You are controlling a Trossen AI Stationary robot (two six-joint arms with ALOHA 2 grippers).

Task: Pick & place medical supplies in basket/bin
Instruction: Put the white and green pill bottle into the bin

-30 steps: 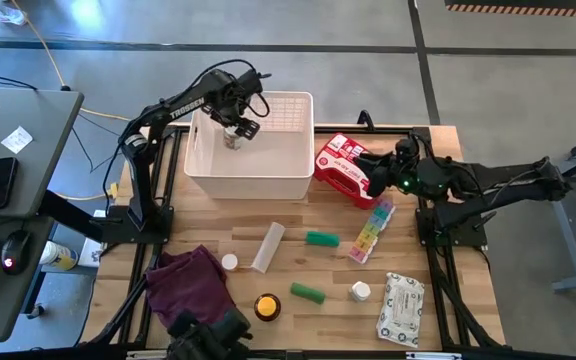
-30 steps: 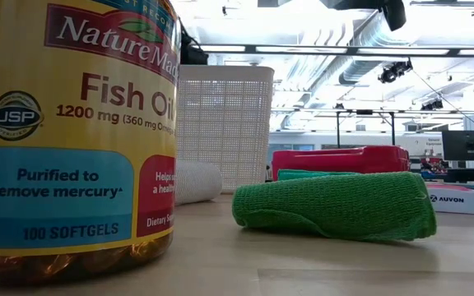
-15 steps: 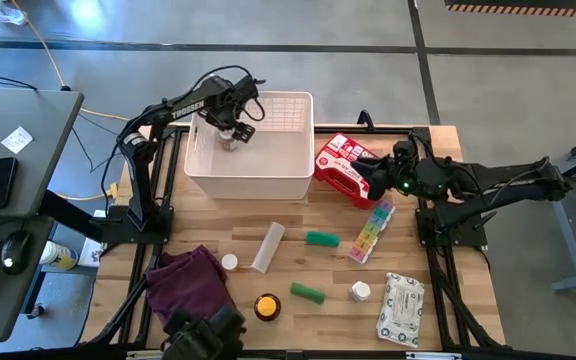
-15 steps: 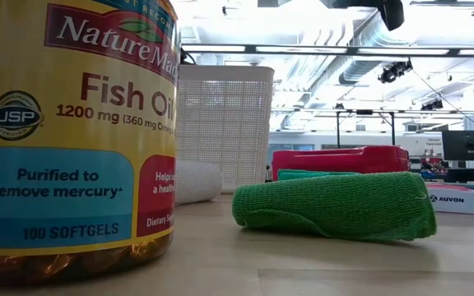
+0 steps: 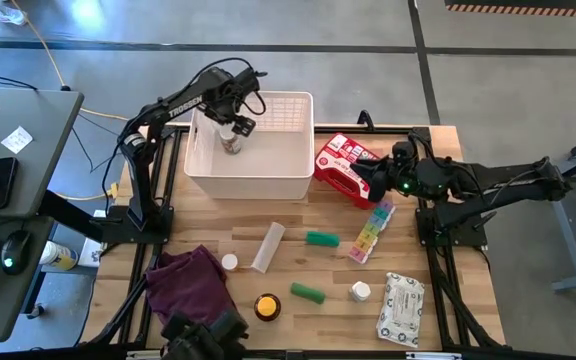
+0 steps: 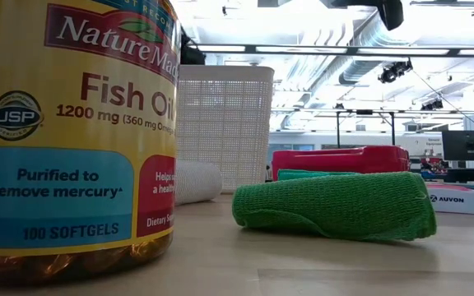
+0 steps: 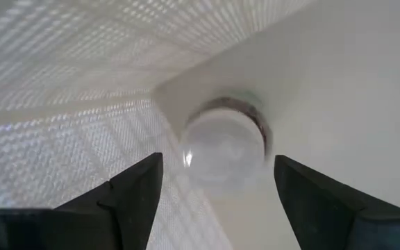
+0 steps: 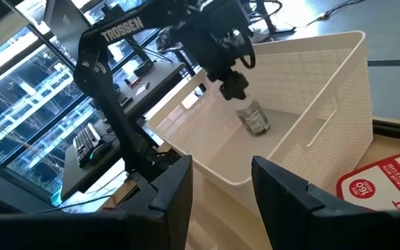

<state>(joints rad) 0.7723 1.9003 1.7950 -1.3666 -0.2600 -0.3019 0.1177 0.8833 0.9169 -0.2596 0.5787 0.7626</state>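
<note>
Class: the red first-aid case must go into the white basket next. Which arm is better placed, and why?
Probably the right: its end effector sits at the red first-aid case, while the left end effector hangs open inside the white basket above a small bottle.

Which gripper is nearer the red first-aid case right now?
Right. The right gripper sits at the edge of the red first-aid case; the left gripper is open over the white basket, above a small bottle.

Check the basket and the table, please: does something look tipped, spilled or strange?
No: the small bottle in the white basket stands upright below the left gripper, whose open fingers are clear of it. Nothing looks spilled.
</note>
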